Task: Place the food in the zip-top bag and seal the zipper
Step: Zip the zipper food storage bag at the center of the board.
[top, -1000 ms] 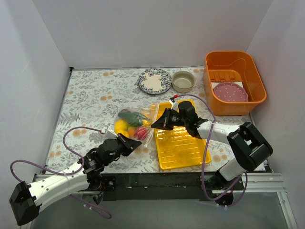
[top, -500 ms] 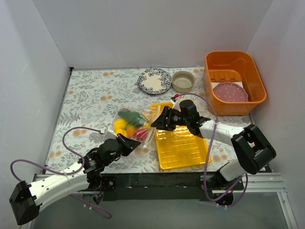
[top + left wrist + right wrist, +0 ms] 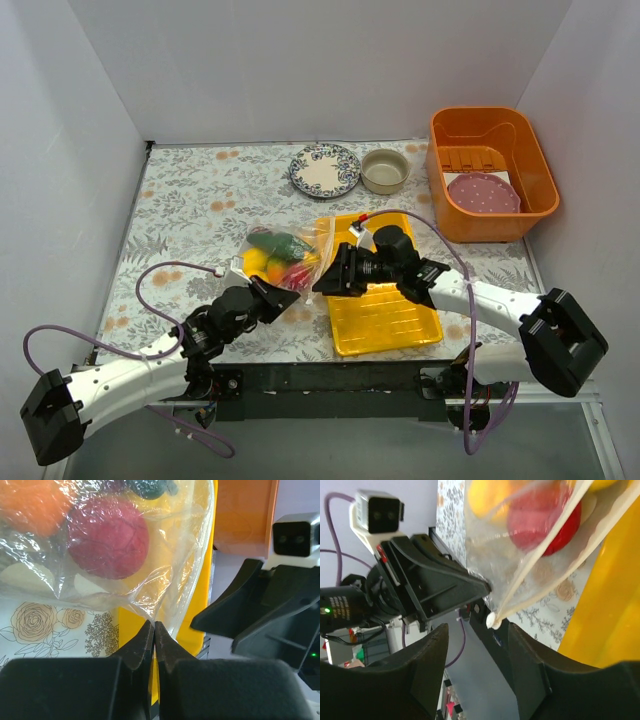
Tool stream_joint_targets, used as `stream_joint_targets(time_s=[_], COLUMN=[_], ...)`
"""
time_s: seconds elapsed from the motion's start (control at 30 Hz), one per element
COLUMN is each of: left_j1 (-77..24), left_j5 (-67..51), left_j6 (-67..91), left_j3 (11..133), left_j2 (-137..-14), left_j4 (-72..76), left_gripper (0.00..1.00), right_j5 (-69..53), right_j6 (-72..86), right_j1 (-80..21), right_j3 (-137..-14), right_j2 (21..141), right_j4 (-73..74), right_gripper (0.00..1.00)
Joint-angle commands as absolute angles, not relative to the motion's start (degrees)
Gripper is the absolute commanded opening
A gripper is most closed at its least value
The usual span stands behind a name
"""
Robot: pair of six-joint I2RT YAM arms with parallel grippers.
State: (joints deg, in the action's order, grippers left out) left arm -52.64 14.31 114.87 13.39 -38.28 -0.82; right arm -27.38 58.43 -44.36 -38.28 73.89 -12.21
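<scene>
The zip-top bag (image 3: 278, 260) lies left of the yellow tray with the food inside: a red fruit (image 3: 107, 537), an orange piece (image 3: 30, 502), a yellow piece (image 3: 487, 495) and green pieces (image 3: 275, 242). My left gripper (image 3: 154, 625) is shut on a fold of the bag's clear film at its near corner. The zipper (image 3: 545, 555) runs as a pale strip along the edge beside the tray, ending in a white nub (image 3: 492, 620). My right gripper (image 3: 477, 650) is open, its fingers astride that nub without pinching it, close to the left gripper (image 3: 440, 587).
The yellow ribbed tray (image 3: 385, 310) lies under my right arm. At the back stand a patterned plate (image 3: 325, 170) and a beige bowl (image 3: 385, 170). An orange bin (image 3: 500, 135) holding a pink plate sits at the back right.
My right gripper has opened and slid along the bag's tray-side edge toward the near corner, ending beside the left gripper. The left gripper has kept its pinch.
</scene>
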Motion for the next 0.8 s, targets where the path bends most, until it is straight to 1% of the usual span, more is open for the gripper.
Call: stream_joint_targets(time_s=[0.0, 0.17, 0.53, 0.6, 0.63, 0.67, 0.77], left_j1=[-52.8, -52.8, -52.8, -52.7, -52.7, -52.8, -52.7], left_j5=[15.0, 15.1, 14.3, 14.3, 14.3, 14.2, 14.3], left_j6=[116.2, 116.3, 116.2, 116.2, 116.3, 116.4, 116.4], left_j3=[15.4, 15.1, 15.0, 14.9, 14.9, 14.9, 14.9], left_j2=[-36.6, -35.9, -36.6, -36.6, -36.5, -36.6, -36.4], left_j4=[0.7, 0.4, 1.1, 1.1, 1.1, 1.1, 1.1], left_gripper=[0.00, 0.00, 0.00, 0.00, 0.00, 0.00, 0.00], right_j5=[-28.1, -27.9, -27.9, -27.8, -27.8, -27.9, -28.0], right_j6=[63.6, 66.2, 66.4, 66.2, 66.2, 66.3, 66.4], right_j1=[-47.7, -48.7, -49.7, -49.7, -49.7, -49.7, -49.8], right_j3=[-36.5, -34.4, -34.9, -34.9, -34.9, -35.0, -34.9], right_j2=[74.6, 76.2, 78.9, 79.4, 79.6, 79.8, 80.1], right_j4=[-15.0, -19.9, -23.0, -23.2, -23.3, -23.6, -24.1], right_gripper=[0.56, 0.51, 0.49, 0.45, 0.40, 0.37, 0.36])
